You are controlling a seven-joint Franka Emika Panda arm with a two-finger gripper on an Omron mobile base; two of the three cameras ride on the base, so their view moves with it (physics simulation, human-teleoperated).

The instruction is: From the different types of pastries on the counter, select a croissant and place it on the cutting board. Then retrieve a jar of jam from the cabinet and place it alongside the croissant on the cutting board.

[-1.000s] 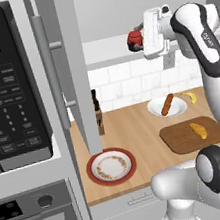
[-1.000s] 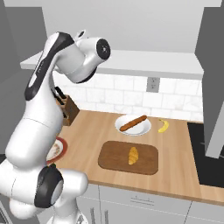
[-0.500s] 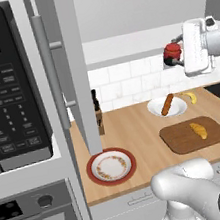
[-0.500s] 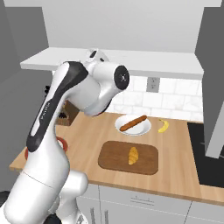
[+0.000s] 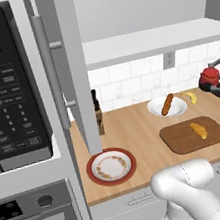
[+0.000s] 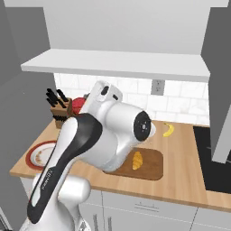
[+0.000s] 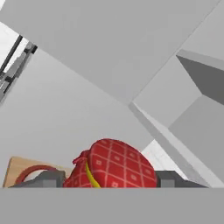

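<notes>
Red checked jar of jam (image 7: 114,164), golden croissant (image 5: 199,129), dark-brown cutting board (image 5: 177,138).

Glossy white rounded arm segments with dark joint discs, a black-and-white ring marking, and grey finger tips (image 7: 49,178).

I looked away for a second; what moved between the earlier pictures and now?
The gripper, shut on the small red jar of jam, swung it rightward and lower, from beside the grey cabinet door to the counter's right end. The golden croissant on the dark-brown cutting board, the stick pastry and the red-rimmed plate stayed put.
</notes>
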